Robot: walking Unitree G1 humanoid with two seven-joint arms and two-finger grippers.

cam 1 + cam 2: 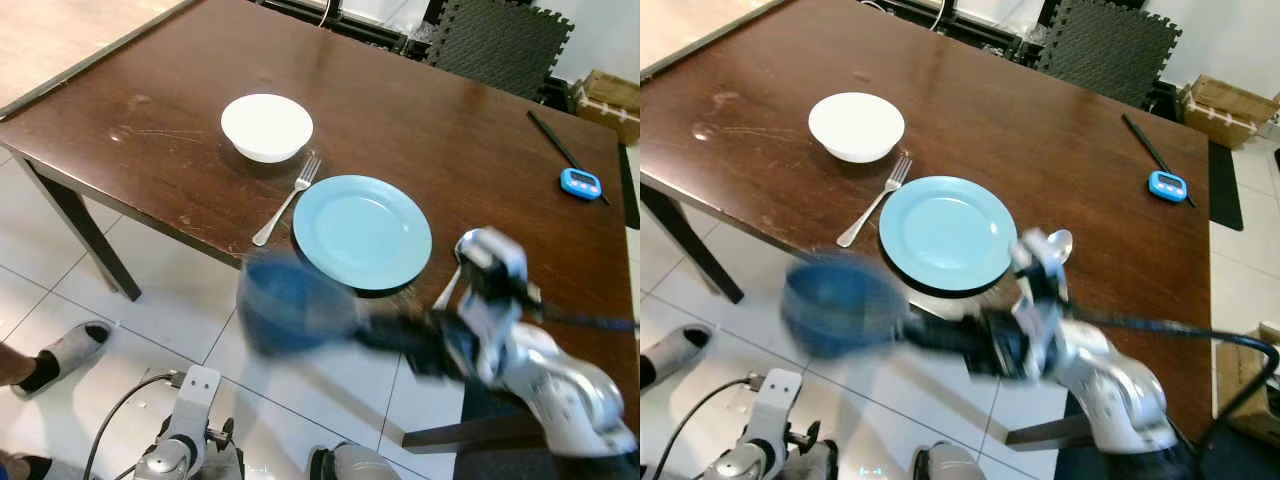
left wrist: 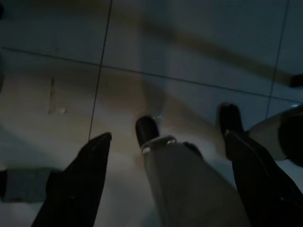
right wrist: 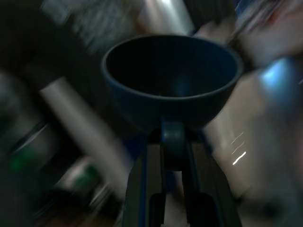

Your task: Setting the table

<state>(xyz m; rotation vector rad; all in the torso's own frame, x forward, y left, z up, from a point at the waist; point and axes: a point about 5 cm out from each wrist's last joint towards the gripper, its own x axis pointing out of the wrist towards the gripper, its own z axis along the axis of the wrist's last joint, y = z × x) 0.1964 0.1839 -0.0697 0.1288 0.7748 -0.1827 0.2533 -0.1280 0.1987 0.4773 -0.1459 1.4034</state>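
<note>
A dark blue cup (image 1: pixel 295 305) hangs in the air, blurred, just off the near edge of the brown table (image 1: pixel 450 130), over the tiled floor. My right gripper (image 1: pixel 368 330) is shut on its handle, and the right wrist view shows the cup (image 3: pixel 170 80) upright and empty above the fingers (image 3: pixel 173 137). On the table lie a light blue plate (image 1: pixel 362 231), a fork (image 1: pixel 287 200) to its left, a white bowl (image 1: pixel 266 126) behind the fork, and a spoon (image 1: pixel 1060 243) partly hidden by my arm. My left gripper (image 2: pixel 168 136) hangs open over the floor.
A blue timer (image 1: pixel 580 182) and a thin black stick (image 1: pixel 560 145) lie at the table's far right. A person's foot in a grey slipper (image 1: pixel 62 355) stands on the tiles at the left. A table leg (image 1: pixel 85 232) is near it. Black foam mats (image 1: pixel 500 40) lie beyond the table.
</note>
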